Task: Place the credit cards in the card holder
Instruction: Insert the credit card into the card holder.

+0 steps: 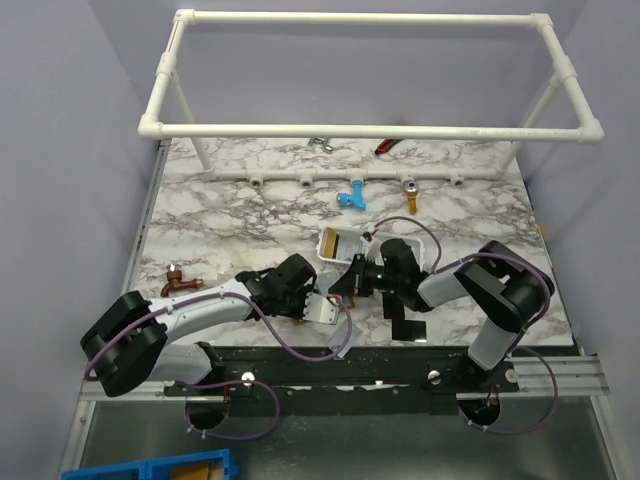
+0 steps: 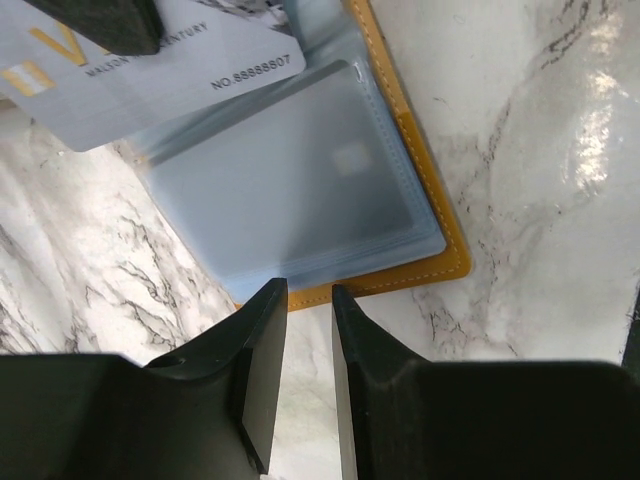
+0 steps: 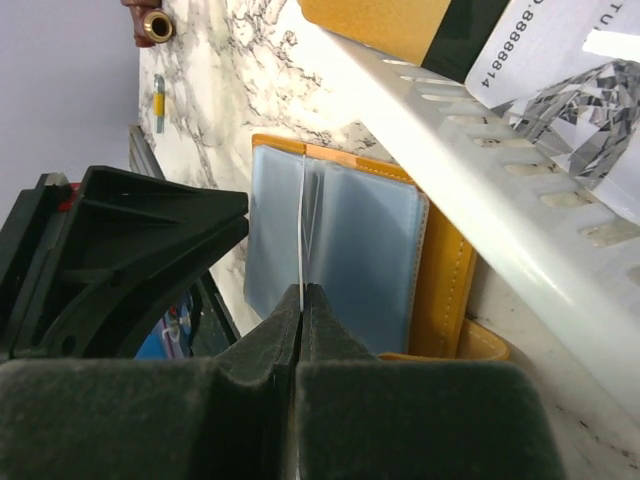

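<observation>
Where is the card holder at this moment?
In the top view the card holder lies open on the marble table near its front edge, between the left gripper and right gripper, just in front of the white basket.

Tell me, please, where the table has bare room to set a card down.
Free: marble between copper fitting and pipe frame at left; marble right of brass fitting. Crowded: centre, around basket, card holder, left gripper, right gripper.
</observation>
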You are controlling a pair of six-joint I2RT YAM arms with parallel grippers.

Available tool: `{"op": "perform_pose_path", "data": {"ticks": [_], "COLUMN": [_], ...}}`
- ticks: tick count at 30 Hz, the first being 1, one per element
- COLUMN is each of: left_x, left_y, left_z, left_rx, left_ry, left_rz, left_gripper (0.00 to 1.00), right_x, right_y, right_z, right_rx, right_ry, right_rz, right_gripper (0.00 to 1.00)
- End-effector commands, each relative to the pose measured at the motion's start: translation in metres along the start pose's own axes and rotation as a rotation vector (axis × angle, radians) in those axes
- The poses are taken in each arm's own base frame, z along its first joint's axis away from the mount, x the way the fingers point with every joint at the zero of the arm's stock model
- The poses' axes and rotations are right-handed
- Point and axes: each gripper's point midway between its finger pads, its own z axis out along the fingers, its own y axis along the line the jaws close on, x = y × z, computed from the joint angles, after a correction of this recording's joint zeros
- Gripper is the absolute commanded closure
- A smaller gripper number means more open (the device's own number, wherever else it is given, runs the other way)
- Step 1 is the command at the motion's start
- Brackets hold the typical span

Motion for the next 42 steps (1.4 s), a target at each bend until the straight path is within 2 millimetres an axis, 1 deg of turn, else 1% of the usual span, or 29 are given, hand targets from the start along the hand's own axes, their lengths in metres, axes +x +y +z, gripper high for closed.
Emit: {"op": "perform_pose_path", "data": {"ticks": [1, 6, 13, 15, 22, 32, 37, 42], "left_x": [0.002, 0.007, 0.016, 0.017, 0.016, 0.013, 0.013, 0.015], "left_y": [0.004, -0.001, -0.003, -0.006, -0.017, -0.021, -0.027, -0.030], "left_z": [0.004, 0.008, 0.010, 0.009, 0.009, 0.011, 0.012, 0.014], "left_rx": [-0.058, -0.048, -0.060, -0.054, -0.032, -0.031, -0.026, -0.041], "left_ry": [0.019, 0.036, 0.076, 0.077, 0.068, 0.067, 0.076, 0.087], "left_rz": [-0.016, -0.017, -0.036, -0.050, -0.070, -0.080, -0.101, -0.122], "left_gripper": [0.74, 0.78, 0.94, 0.96, 0.97, 0.98, 0.99, 1.00], "right_x": [-0.003, -0.003, -0.005, -0.006, -0.005, -0.002, -0.004, -0.001], "right_y": [0.003, 0.003, 0.008, 0.009, 0.010, 0.009, 0.009, 0.005], "right_z": [0.006, 0.008, 0.007, 0.006, 0.008, 0.010, 0.012, 0.015], "right_rx": [-0.035, -0.046, -0.070, -0.073, -0.088, -0.093, -0.094, -0.052], "right_ry": [-0.002, -0.003, -0.016, -0.024, -0.017, -0.005, -0.013, -0.021], "right_rz": [-0.002, 0.001, 0.013, 0.014, 0.024, 0.046, 0.071, 0.100], "right_gripper": [0.99, 0.99, 0.99, 0.99, 0.99, 0.99, 0.99, 0.99]}}
